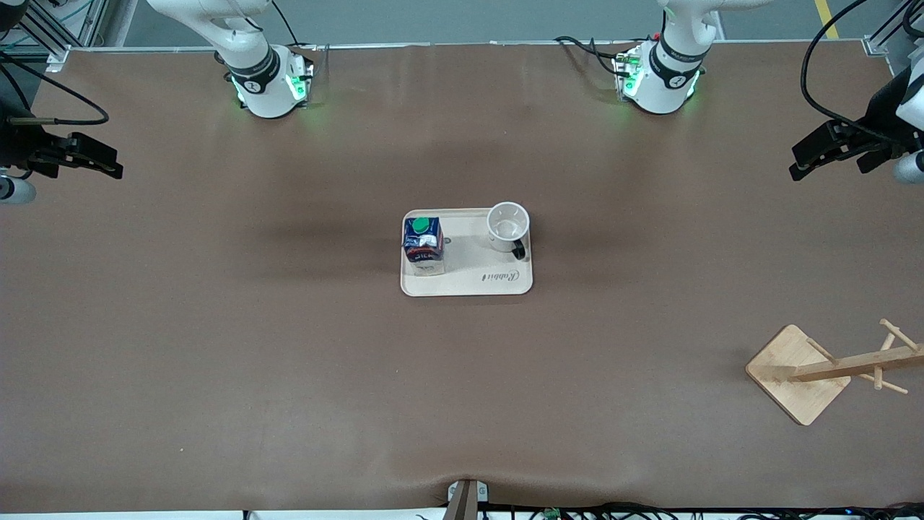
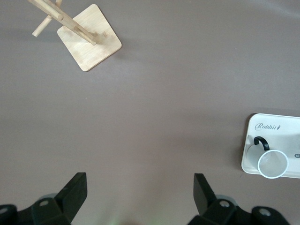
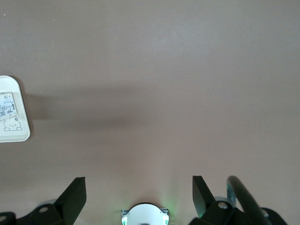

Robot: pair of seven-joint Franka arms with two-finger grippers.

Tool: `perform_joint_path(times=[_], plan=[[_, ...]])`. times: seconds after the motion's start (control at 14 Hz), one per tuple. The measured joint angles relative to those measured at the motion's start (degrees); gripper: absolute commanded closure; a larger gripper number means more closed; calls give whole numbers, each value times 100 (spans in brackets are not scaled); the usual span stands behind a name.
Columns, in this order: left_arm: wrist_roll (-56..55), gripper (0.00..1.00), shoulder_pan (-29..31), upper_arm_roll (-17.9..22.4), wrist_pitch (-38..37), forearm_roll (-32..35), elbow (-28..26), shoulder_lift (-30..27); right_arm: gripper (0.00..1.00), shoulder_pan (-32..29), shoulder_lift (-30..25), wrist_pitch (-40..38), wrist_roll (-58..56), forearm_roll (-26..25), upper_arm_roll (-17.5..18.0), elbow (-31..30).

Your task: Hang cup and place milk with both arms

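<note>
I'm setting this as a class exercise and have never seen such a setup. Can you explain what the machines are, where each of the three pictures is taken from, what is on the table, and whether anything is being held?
These are two white robot arms bolted to a brown table. One picture looks down from a high camera facing them; the other two come from cameras on each arm's wrist, looking past its own claw.

In the middle lies a pale tray. On it stand a blue milk carton with a green cap and a white cup with a black handle. A wooden cup stand sits nearer the front camera, toward the left arm's end.

Nothing is held. The left claw and the right claw both hang open above the table's two ends, waiting.
</note>
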Motion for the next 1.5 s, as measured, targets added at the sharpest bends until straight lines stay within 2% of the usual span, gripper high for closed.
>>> perform_joint_path(times=[0.43, 0.79, 1.14, 1.5], plan=[[0, 0, -13, -3, 3, 0, 5, 16, 0, 3, 5, -49, 0, 0, 3, -1], [5, 0, -92, -50, 6, 0, 114, 237, 0, 4, 11, -56, 0, 1, 6, 0], [-128, 0, -229, -549, 130, 0, -45, 537, 0, 7, 22, -87, 0, 2, 13, -2], [-449, 0, -227, -1037, 808, 7, -708, 542, 0, 7, 25, -93, 0, 3, 17, -1]])
